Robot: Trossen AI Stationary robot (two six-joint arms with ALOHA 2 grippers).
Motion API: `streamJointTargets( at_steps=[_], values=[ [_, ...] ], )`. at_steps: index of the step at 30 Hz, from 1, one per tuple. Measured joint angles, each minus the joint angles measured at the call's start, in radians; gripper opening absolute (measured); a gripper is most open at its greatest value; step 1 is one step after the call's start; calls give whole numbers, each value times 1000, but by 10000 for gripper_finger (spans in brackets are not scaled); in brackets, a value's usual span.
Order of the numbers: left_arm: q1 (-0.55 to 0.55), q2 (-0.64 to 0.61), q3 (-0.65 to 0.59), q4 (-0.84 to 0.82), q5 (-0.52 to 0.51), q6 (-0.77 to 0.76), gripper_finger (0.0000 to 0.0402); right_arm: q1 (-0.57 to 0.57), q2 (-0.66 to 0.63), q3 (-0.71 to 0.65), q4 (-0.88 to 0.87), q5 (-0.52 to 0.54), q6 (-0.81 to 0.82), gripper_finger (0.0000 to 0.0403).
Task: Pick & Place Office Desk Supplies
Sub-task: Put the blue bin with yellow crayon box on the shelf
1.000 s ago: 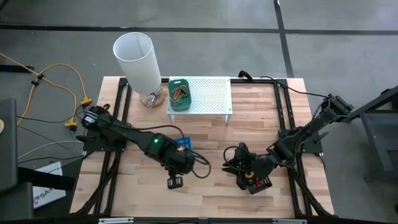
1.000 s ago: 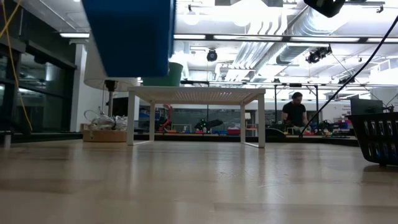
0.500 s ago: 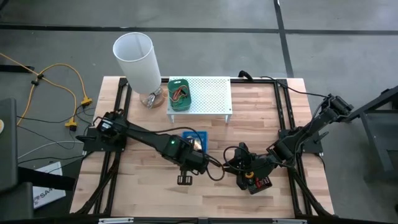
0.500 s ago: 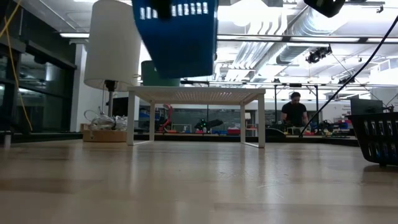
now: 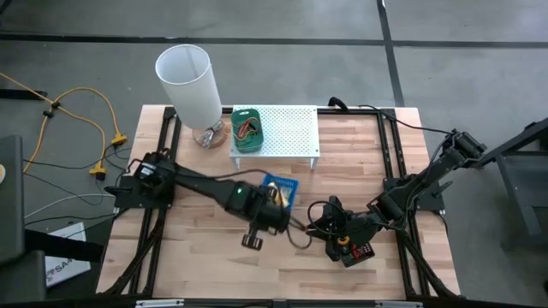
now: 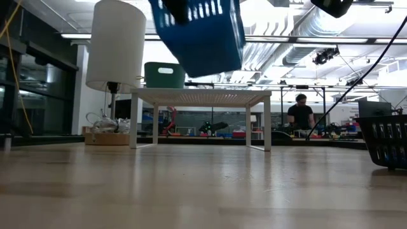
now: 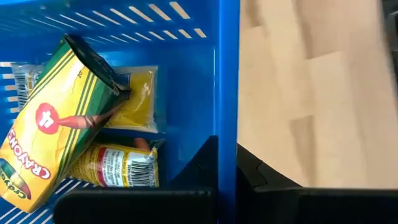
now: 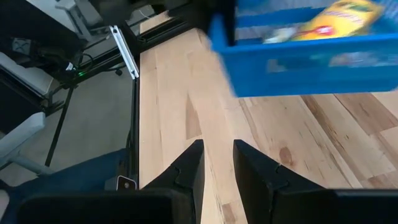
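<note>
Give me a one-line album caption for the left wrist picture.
The left hand grips the blue tray's wall; inside lie a crayon box and yellow packets.

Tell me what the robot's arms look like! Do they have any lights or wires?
Both arms are dark, made of jointed links. The left arm has a small green light and a thin black cable looping near its gripper. The right arm ends in a gripper with two dark wedge-shaped fingers.

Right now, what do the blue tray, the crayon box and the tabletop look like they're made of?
Blue tray: likely moulded plastic, uniform glossy blue with slotted walls; the left gripper clamps its wall. Crayon box: printed cardboard, going by the folded open flap and flat printed faces. Tabletop: wood, probably butcher-block, with pale planks and visible grain and a slight sheen.
</note>
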Motion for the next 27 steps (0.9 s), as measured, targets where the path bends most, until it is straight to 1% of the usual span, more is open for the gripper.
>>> streamJointTargets(
  at_steps=[9, 19, 27],
  values=[
    [166, 0, 0, -4, 7, 135, 0, 0, 0, 0, 0, 0, 0, 73],
    [290, 0, 5, 11, 11, 313, 0, 0, 0, 0, 0, 0, 0, 73],
    [399, 0, 29, 13, -1, 336, 0, 0, 0, 0, -1, 0, 0, 73]
  ],
)
